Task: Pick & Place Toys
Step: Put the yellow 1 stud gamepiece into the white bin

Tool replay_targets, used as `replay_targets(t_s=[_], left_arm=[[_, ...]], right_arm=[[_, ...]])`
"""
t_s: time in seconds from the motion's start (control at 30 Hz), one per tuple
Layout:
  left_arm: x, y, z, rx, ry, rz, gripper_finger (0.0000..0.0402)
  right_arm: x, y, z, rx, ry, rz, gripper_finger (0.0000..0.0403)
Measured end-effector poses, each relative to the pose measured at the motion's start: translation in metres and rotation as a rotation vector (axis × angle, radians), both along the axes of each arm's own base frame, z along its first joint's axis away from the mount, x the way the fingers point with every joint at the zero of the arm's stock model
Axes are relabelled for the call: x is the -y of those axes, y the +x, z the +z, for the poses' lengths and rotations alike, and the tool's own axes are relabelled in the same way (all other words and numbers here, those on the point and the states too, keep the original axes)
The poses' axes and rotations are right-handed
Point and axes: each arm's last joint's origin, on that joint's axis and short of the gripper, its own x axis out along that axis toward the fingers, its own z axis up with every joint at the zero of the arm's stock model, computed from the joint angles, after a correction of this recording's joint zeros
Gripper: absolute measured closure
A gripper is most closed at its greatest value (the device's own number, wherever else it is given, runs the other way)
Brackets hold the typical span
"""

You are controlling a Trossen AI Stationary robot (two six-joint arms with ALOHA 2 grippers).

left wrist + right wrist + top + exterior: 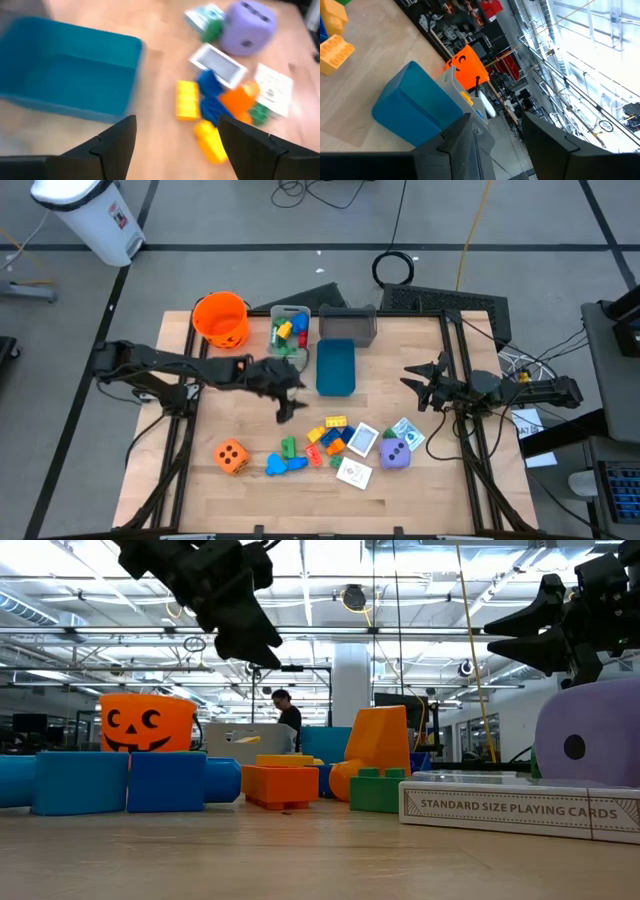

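The left hand (290, 402), released and empty, hovers over the table (250, 430) between the blue bin (335, 367) and the toy blocks (325, 438). It looks ready to descend and grasp one. The right hand (418, 380) waits released.

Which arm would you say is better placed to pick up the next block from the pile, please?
Probably the left. Its gripper hangs open just beside the block pile, whose yellow block lies just past its fingers in its wrist view. The right gripper, also open, waits near the table's right edge, farther from the blocks.
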Motion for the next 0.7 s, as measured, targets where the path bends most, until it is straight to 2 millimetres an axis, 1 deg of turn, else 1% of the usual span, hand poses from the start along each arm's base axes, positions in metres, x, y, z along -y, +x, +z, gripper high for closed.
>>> replay_targets(t_s=[0.07, 0.17, 0.37, 0.53, 0.7], left_arm=[[0.014, 0.005, -0.012, -0.043, -0.018, -0.034, 0.0125], [0.032, 0.014, -0.027, -0.064, -0.042, -0.070, 0.0127], [0.055, 0.032, -0.062, -0.082, -0.045, -0.127, 0.0128], [0.063, 0.038, -0.086, -0.132, -0.033, -0.132, 0.0127], [0.059, 0.039, -0.094, -0.153, -0.034, 0.021, 0.0127]], right_arm=[[0.000, 0.000, 0.000, 0.000, 0.000, 0.000, 0.0234], [0.000, 0.000, 0.000, 0.000, 0.000, 0.000, 0.0234], [0.000, 0.000, 0.000, -0.001, 0.000, 0.000, 0.0234], [0.000, 0.000, 0.000, -0.001, 0.000, 0.000, 0.0234], [0.000, 0.000, 0.000, 0.000, 0.000, 0.000, 0.0234]])
